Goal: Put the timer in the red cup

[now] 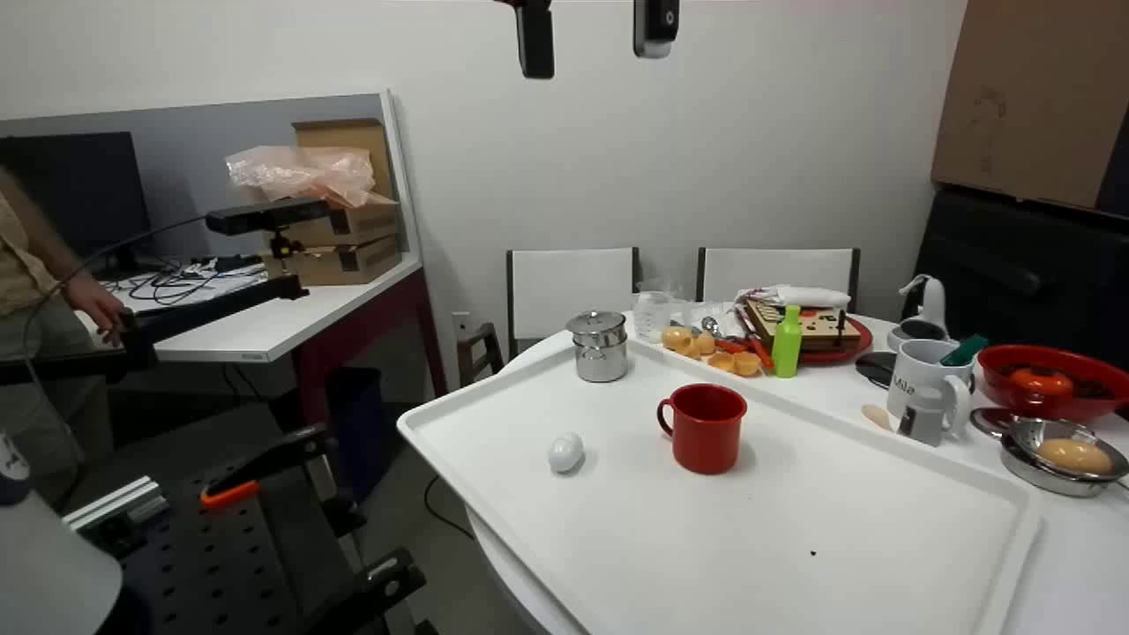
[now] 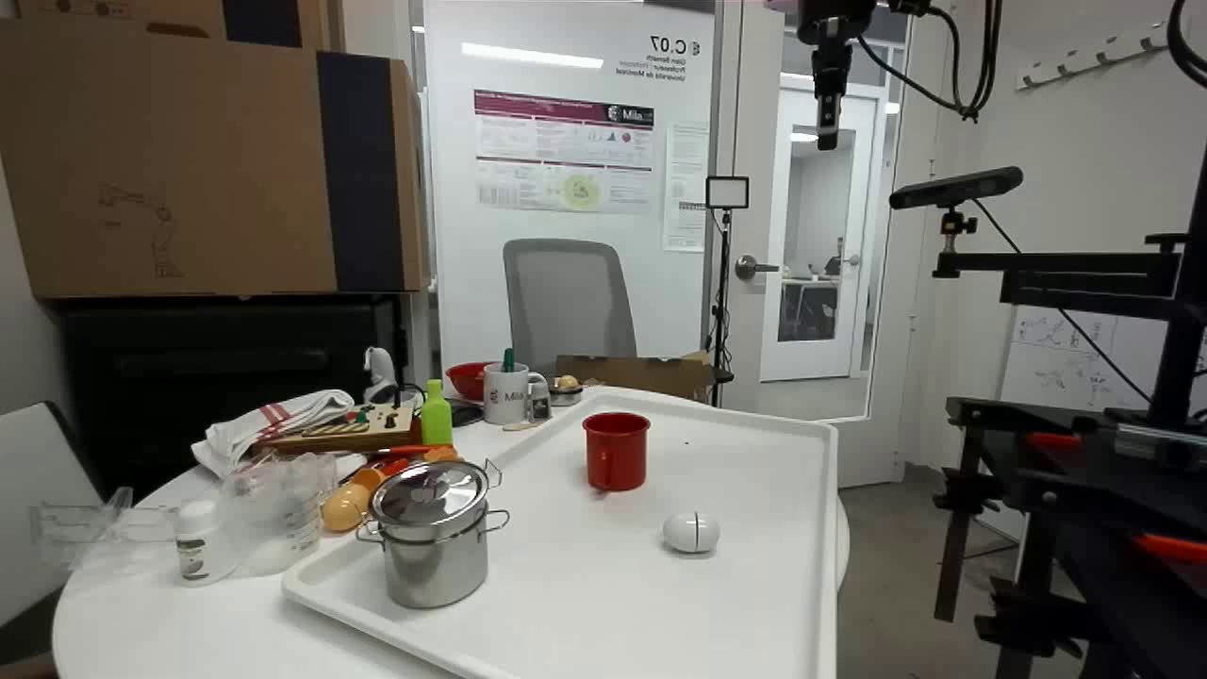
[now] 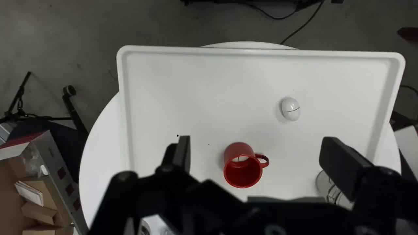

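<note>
The timer [image 1: 566, 452] is a small white egg-shaped thing with a dark seam line, lying on its side on the white tray; it also shows in an exterior view [image 2: 691, 533] and in the wrist view [image 3: 290, 109]. The red cup [image 1: 707, 432] stands upright on the tray near it, apart from it [image 2: 617, 453]. In the wrist view I look into the red cup [image 3: 240, 150]; a white thing with a dark line [image 3: 240, 159] shows inside, mostly hidden by the cup wall. My gripper [image 1: 594, 62] is open and empty, high above the tray [image 3: 256, 142].
A lidded metal pot [image 1: 601, 348] stands at a tray corner [image 2: 436, 547]. Beyond the tray rim [image 1: 820, 423] are a green bottle [image 1: 788, 342], orange and yellow items, a wooden box, a white mug [image 1: 922, 379], a red bowl [image 1: 1058, 379] and a metal bowl [image 1: 1054, 472].
</note>
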Controlling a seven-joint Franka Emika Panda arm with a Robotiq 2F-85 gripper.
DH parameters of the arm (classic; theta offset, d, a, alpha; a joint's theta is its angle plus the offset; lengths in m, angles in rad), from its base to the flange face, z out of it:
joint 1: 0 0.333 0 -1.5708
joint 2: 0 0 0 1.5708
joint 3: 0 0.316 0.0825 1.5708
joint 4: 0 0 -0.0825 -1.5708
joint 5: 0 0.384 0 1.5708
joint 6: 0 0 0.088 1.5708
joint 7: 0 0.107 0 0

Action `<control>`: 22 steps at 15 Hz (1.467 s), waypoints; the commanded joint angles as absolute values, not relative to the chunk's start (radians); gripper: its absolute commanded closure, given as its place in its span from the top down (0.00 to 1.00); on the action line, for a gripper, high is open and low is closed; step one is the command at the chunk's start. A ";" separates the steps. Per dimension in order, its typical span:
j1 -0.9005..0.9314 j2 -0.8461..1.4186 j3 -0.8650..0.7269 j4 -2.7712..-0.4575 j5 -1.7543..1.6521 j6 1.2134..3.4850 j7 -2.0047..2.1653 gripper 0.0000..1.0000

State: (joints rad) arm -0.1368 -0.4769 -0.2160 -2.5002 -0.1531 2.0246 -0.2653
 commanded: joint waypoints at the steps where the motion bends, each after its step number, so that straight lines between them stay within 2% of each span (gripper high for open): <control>1: -0.141 -0.476 -0.211 -2.499 -0.151 2.023 -0.267 1.00; 9: -0.121 -0.430 -0.218 -2.480 -0.133 2.050 -0.302 1.00; 17: -0.007 -0.235 -0.203 -2.439 -0.020 2.157 -0.507 1.00; 22: -0.003 -0.064 -0.171 -2.400 -0.006 2.263 -0.583 1.00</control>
